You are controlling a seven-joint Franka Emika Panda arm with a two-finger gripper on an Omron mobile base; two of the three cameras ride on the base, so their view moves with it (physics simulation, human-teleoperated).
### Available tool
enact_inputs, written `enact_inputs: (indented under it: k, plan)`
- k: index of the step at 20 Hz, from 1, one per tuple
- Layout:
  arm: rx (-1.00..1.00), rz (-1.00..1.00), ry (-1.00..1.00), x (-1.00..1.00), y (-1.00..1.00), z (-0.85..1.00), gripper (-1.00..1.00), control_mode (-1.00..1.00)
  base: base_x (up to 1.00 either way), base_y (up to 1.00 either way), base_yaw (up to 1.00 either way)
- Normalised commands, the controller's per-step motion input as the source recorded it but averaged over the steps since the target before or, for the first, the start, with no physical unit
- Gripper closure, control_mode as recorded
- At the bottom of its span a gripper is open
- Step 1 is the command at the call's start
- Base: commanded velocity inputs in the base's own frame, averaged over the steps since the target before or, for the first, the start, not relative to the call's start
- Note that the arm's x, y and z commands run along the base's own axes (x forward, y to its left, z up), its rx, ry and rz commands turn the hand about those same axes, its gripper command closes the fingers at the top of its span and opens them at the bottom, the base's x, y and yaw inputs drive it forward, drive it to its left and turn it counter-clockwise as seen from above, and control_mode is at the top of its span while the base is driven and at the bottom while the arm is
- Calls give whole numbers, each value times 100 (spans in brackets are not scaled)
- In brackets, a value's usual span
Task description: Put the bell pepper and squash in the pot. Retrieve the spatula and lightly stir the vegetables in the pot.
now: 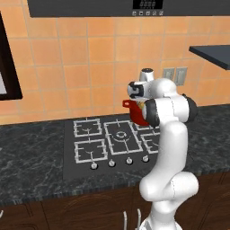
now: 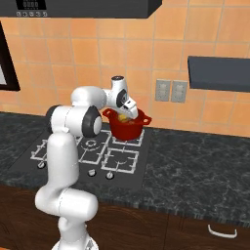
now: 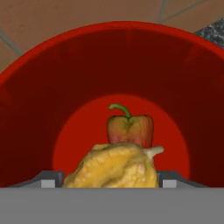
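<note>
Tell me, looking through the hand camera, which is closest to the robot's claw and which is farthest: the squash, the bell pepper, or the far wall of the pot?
1. The squash: bumpy and yellow, right at the claw, between its fingers.
2. The bell pepper: just behind the squash, on the pot's bottom.
3. The far wall of the pot: red, rising beyond the pepper.

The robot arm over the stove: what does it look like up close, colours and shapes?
The arm is built of glossy white, rounded, tube-like segments joined by dark grey to black bands at the joints. Its hand is white with black trim. The gripper shows pale grey finger parts. No cables or markings are visible.
</note>
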Motion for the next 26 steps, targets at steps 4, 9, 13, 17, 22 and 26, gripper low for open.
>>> enact_inputs:
  k: [4,9,13,17,22,26]
  plan:
    - [0,2,-9,0,-7,0,-100,-100,0,0,0]
    - [0,2,-12,-2,0,19,-100,-100,0,0,0]
    - [3,0,-17,-77,0,74,-100,-100,0,0,0]
    - [7,0,-1,-100,2,84,-100,-100,0,0,0]
    - [3,0,18,-100,9,49,-100,-100,0,0,0]
    - [0,0,30,-94,7,12,-100,-100,0,0,0]
